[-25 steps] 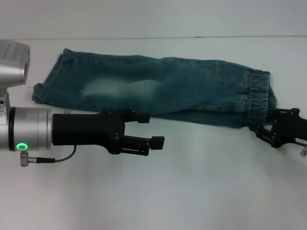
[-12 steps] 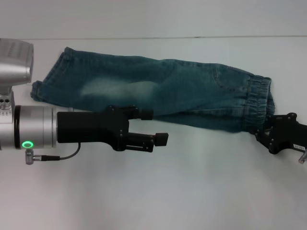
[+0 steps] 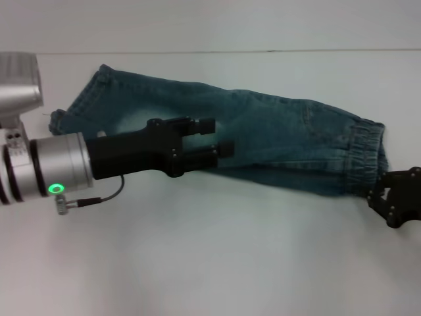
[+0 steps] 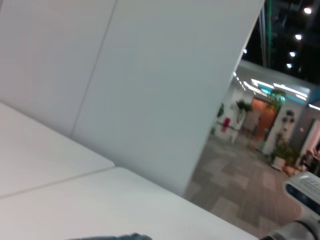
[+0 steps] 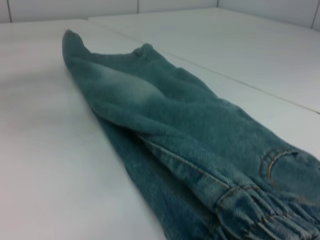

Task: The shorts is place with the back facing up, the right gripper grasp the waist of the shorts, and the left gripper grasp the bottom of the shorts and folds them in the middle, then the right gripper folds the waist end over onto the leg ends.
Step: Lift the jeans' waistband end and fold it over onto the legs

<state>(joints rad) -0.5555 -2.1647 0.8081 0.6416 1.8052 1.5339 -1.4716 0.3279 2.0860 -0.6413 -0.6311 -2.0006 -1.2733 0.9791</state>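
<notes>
- Head view, left to right: left gripper (image 3: 212, 137) hovers over the middle of the shorts (image 3: 276, 141), fingers (image 3: 205, 124) apart with nothing between them; whether they touch the denim below, cannot tell.
- Shorts lie folded lengthwise on the white table (image 3: 210, 263), a long strip from the leg ends (image 3: 75, 115) at about 10 o'clock to the waist end (image 3: 365, 155) at about 3 o'clock.
- Right gripper (image 3: 398, 197) sits at the 4 o'clock edge, just beside the elastic waistband; its finger state cannot be told.
- Step in hand, as judged: lengthwise fold looks done; next is gripping the waistband with the right gripper and the middle of the shorts with the left, then carrying the waist end over onto the leg ends.
- To do it well: right gripper should pinch both layers of the waistband, lift enough to clear the cloth, travel toward 9 o'clock and lay the band square over the hems.
- Left gripper sits in that path; it probably has to go down and grip the middle of the shorts first.
- Right wrist view: one pocket seam (image 5: 275, 162) visible near the ruffled band.
- Count: one pair of shorts, two grippers, one table.
</notes>
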